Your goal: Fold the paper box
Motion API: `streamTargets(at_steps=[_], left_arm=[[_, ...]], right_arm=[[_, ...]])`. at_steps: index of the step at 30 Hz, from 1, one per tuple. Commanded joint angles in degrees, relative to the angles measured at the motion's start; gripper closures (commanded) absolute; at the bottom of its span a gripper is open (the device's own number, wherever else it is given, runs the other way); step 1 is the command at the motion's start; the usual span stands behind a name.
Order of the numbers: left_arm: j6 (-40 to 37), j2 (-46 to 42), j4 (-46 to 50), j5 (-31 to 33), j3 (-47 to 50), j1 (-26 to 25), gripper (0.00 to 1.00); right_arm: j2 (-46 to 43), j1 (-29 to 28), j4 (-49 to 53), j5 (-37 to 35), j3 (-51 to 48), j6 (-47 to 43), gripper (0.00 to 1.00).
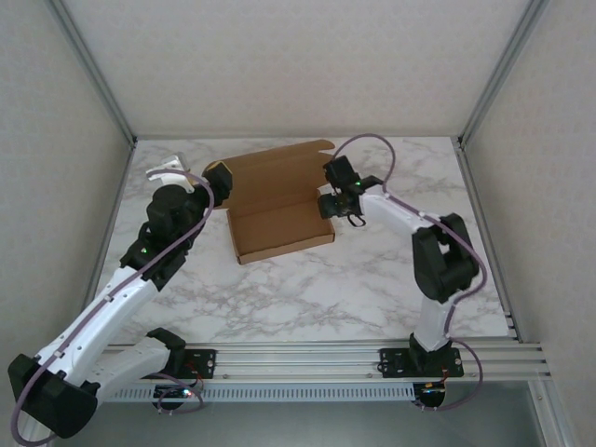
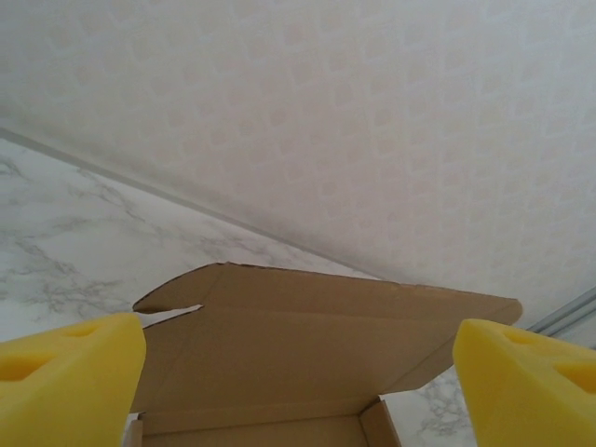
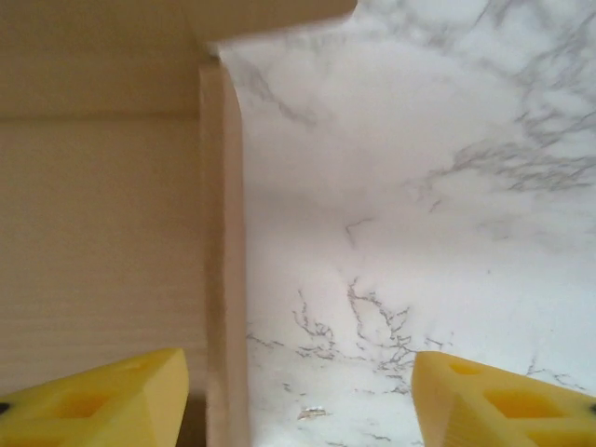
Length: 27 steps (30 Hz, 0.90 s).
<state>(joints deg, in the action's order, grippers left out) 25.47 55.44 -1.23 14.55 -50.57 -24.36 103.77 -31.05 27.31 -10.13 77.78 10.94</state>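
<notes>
The paper box [image 1: 279, 222] is a shallow brown cardboard tray on the marble table, with its lid flap [image 1: 272, 169] raised at the back. My left gripper [image 1: 216, 182] is at the box's left rear corner. It is open, and its yellow fingertips [image 2: 65, 382] stand wide apart in front of the lid flap [image 2: 307, 321] without touching it. My right gripper [image 1: 329, 207] is at the box's right side and is also open. The box's right wall [image 3: 223, 279] stands between its fingers, close to the left fingertip [image 3: 98, 400], unclamped.
The marble table [image 1: 372, 279] has free room in front of and to the right of the box. Aluminium posts and pale walls enclose the back and sides. A metal rail [image 1: 307, 358] runs along the near edge by the arm bases.
</notes>
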Motion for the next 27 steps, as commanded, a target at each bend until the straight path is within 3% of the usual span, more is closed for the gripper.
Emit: streamTargets(at_steps=[1,5,8,9,11,13,15,17,21,23,27], left_arm=[[0.83,1.69,0.38,2.85,-1.82,-0.24,0.14],[-1.87,3.70,-0.37,5.35,-3.03,-0.25,0.13],[-12.44,4.98,-8.24,-1.55,0.09,-0.37,0.08],[-14.26,6.22,-8.67,-2.72,-0.47,-0.51,0.09],[-15.69,8.97,-7.41,-0.68,-2.49,-0.51,0.12],[-14.56,10.53,-5.05,3.72,-4.39,0.24,0.10],[-13.07,10.52,-2.37,4.05,-5.18,2.33,0.09],[-10.25,7.61,-5.04,5.88,-1.32,4.50,0.09],[-1.83,1.13,-11.78,2.84,7.39,13.06,0.10],[-0.10,3.02,-13.24,5.29,7.66,15.17,0.10],[6.25,11.12,-15.99,3.29,5.30,20.99,0.10]], right_arm=[[-8.29,-0.21,-12.45,1.62,-6.34,2.13,0.38],[-14.11,0.28,-19.82,-3.10,-10.14,1.28,0.33],[-11.42,1.08,-24.45,4.32,-8.42,-3.40,0.26],[-9.26,0.87,-21.69,5.21,-5.60,-6.49,0.31],[-7.34,1.33,-18.43,3.13,-1.02,-7.96,0.33],[-10.34,3.66,-26.14,8.75,-5.26,-9.01,0.33],[-13.01,7.03,-36.65,15.39,-10.84,-9.32,0.32],[-10.95,10.34,-35.11,20.36,-8.74,-10.12,0.31],[-6.94,15.48,-37.65,31.29,-8.26,-14.71,0.28],[-4.95,16.30,-36.12,35.03,-6.38,-18.91,0.27],[-1.45,16.72,-38.71,41.39,-6.52,-28.29,0.26]])
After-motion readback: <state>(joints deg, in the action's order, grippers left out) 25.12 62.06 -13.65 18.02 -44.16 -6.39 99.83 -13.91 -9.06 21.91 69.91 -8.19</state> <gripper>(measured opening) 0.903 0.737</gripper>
